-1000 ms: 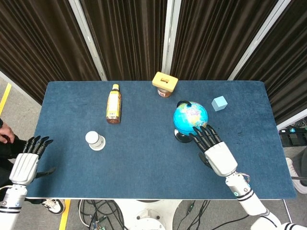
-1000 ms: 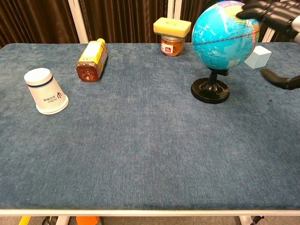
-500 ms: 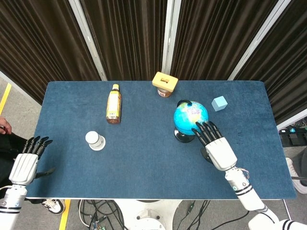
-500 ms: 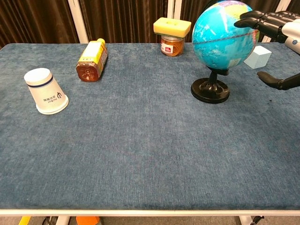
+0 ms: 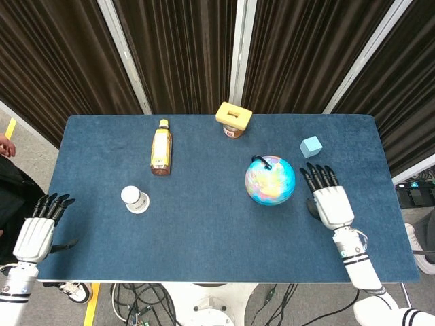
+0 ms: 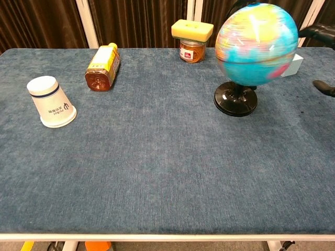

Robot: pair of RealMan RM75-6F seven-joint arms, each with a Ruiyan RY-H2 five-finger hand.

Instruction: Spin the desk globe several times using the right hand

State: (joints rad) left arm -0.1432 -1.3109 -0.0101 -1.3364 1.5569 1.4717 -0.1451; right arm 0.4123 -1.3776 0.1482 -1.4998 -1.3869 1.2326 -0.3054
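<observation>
Hand on the left (image 5: pixel 35 231), white-backed with dark fingers apart, hangs off the counter's (image 5: pixel 204 238) near corner, far left of the globe, holding nothing. Left of the globe on the napped blue cloth sit a white paper cup (image 5: pixel 135 199) upside down and a yellow-labelled bottle (image 5: pixel 161 147) lying flat. Behind the globe stands a small jar (image 5: pixel 233 120) under a yellow block-shaped sponge. On its black round base, the globe (image 5: pixel 270 180) has a smooth surface smeared into blurred colour bands. Behind and right of it lies a pale blue cube (image 5: pixel 311 146), partly hidden in the chest view. Just right of the globe, the right hand (image 5: pixel 327 197) hovers clear, fingers spread and empty; the chest view cuts off all but its dark fingertips.
</observation>
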